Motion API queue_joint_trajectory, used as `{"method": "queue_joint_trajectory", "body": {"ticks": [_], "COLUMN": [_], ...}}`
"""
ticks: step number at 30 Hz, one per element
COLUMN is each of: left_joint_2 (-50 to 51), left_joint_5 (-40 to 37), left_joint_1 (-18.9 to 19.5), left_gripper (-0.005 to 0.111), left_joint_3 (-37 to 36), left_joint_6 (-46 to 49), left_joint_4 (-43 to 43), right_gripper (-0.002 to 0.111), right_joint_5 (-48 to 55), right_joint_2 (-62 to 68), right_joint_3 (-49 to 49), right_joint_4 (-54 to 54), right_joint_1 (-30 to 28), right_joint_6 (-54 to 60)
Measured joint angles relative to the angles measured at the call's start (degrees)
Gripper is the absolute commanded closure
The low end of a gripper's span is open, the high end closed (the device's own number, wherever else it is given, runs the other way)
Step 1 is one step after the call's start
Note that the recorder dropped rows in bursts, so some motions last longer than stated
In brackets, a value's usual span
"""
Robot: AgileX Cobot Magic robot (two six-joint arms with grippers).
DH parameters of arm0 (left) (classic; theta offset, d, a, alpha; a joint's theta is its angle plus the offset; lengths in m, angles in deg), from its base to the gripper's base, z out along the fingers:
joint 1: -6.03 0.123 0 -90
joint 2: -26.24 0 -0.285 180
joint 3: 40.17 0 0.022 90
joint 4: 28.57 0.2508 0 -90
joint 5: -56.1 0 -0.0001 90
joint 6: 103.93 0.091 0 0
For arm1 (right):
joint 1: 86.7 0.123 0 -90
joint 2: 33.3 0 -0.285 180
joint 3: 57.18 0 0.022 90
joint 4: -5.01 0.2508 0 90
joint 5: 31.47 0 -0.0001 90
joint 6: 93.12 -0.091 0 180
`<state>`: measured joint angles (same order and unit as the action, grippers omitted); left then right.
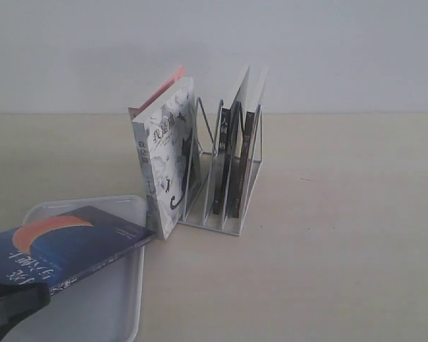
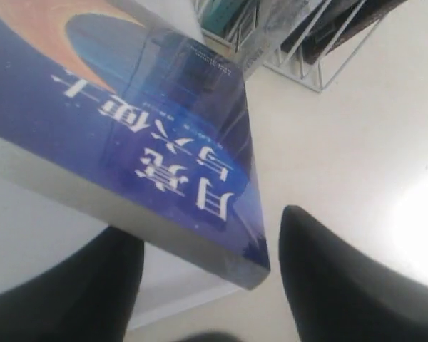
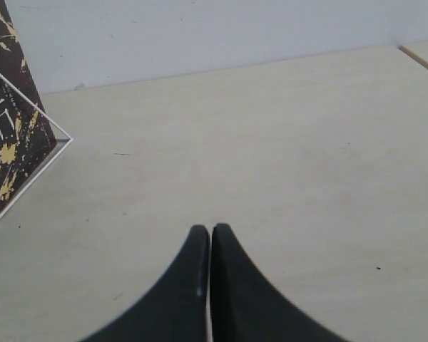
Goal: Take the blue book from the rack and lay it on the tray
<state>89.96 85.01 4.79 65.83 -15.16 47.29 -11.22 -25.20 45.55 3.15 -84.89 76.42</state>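
The blue book (image 1: 57,246), with its orange crescent up, lies flat across the white tray (image 1: 121,299). One corner of the book reaches past the tray's right rim toward the rack (image 1: 228,192). My left gripper (image 1: 7,306) is at the book's near end, at the lower left. In the left wrist view, my left gripper (image 2: 208,222) stands open, and the book's (image 2: 128,121) corner lies between the spread fingers with a gap on each side. My right gripper (image 3: 210,229) is shut on nothing above bare table. It does not show in the exterior view.
A white-grey illustrated book (image 1: 167,164) leans at the rack's left end, close to the tray's far right corner. Black-spined books (image 1: 232,157) stand in the rack's right slots. One dark book (image 3: 7,142) and a rack wire (image 3: 36,114) show beside my right gripper.
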Motion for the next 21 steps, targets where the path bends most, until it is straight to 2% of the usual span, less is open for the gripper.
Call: {"method": "queue_joint_trajectory", "body": {"ticks": [3, 8, 11, 17, 21], "left_joint_2": [0.0, 0.0, 0.0, 0.0, 0.0], "left_joint_5": [1.3, 8.7, 8.8, 8.8, 8.8], "left_joint_1": [0.0, 0.0, 0.0, 0.0, 0.0], "left_gripper": [0.053, 0.053, 0.053, 0.054, 0.055], "left_joint_3": [0.0, 0.0, 0.0, 0.9, 2.3], "left_joint_6": [-2.4, -3.8, -5.7, -8.9, -14.4], "left_joint_4": [2.9, 7.7, 11.4, 13.1, 17.9], "right_gripper": [0.108, 0.108, 0.108, 0.108, 0.108], "right_joint_5": [0.0, 0.0, 0.0, 0.0, 0.0], "right_joint_2": [0.0, 0.0, 0.0, 0.0, 0.0], "right_joint_3": [0.0, 0.0, 0.0, 0.0, 0.0], "right_joint_4": [0.0, 0.0, 0.0, 0.0, 0.0], "right_joint_1": [0.0, 0.0, 0.0, 0.0, 0.0], "right_joint_6": [0.0, 0.0, 0.0, 0.0, 0.0]}}
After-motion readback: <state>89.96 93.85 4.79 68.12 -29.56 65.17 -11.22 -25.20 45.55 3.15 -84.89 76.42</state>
